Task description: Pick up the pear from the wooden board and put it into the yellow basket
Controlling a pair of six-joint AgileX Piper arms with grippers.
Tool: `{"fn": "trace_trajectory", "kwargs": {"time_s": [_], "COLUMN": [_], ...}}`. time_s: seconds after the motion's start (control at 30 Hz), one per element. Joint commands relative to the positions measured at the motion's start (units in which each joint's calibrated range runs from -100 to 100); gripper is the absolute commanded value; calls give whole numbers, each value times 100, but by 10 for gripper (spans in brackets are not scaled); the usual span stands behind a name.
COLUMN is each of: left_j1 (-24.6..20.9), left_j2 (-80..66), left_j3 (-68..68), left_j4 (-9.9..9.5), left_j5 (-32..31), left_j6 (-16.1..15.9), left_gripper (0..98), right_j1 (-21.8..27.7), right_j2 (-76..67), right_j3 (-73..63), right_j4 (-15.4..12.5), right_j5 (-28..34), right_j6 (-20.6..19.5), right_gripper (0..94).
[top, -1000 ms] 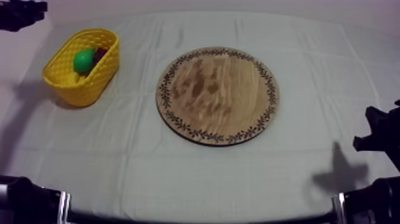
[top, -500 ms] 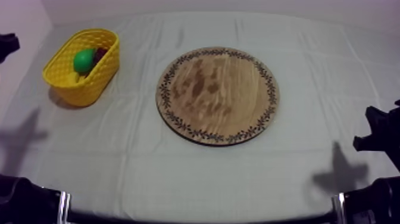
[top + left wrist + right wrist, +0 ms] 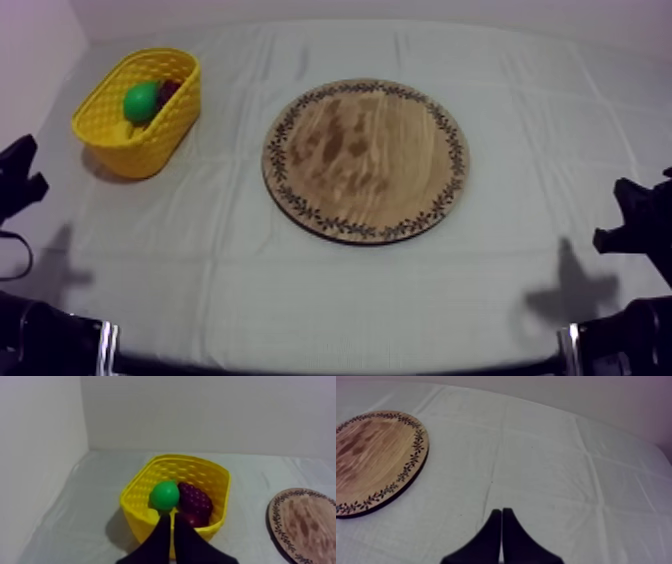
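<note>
The desk (image 3: 330, 290), under its grey-white cloth, offers wide open cloth along the near edge and on the right side, between the board and the right arm; its far edge meets a pale wall, and another wall closes the left side beside the basket. The round wooden board (image 3: 365, 160) lies flat near the middle, well apart from the basket and from both arms; the two wrist views cut it off at its rim. The yellow basket (image 3: 150, 145) stands near the far left corner, with a strip of cloth between it and the desk's left edge. The left arm (image 3: 15, 180) is moving well above the cloth at the left edge, short of the basket and apart from it; the left jaws lie together as a narrow wedge, pointing at the basket's near wall and holding nothing. The right arm (image 3: 640, 230) rests low at the right edge; the right jaws are likewise pressed together over plain cloth, beside the board. The pear (image 3: 141, 102), green, sits inside the basket, touching a bunch of grapes (image 3: 195, 501); what lies beneath them is hard to make out.
</note>
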Motion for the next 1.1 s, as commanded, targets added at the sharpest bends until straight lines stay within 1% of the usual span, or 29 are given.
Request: {"fn": "trace_trajectory", "kwargs": {"time_s": [0.0, 0.07, 0.13, 0.37, 0.7, 1.07], "left_j1": [-30, -53, -64, -69, -99, -133], "left_j2": [-267, -397, -527, -739, -759, -759], "left_j3": [527, 758, 882, 991, 1000, 1000], "left_j4": [4, -5, -18, 132, 224, 210], "left_j5": [-208, -325, -312, -58, 15, 73], "left_j6": [-71, -116, -134, -286, -126, -80], "left_gripper": [0, 0, 0, 0, 0, 0], "right_j1": [2, 2, 2, -4, -3, -5], "right_j2": [1, 1, 1, 1, 1, 1], "right_j3": [5, 5, 5, 5, 5, 5], "right_j4": [1, 1, 1, 1, 1, 1], "right_j5": [-3, -3, -3, -3, -3, -3], "right_j6": [0, 0, 0, 0, 0, 0], "right_gripper": [5, 5, 5, 5, 5, 5]}}
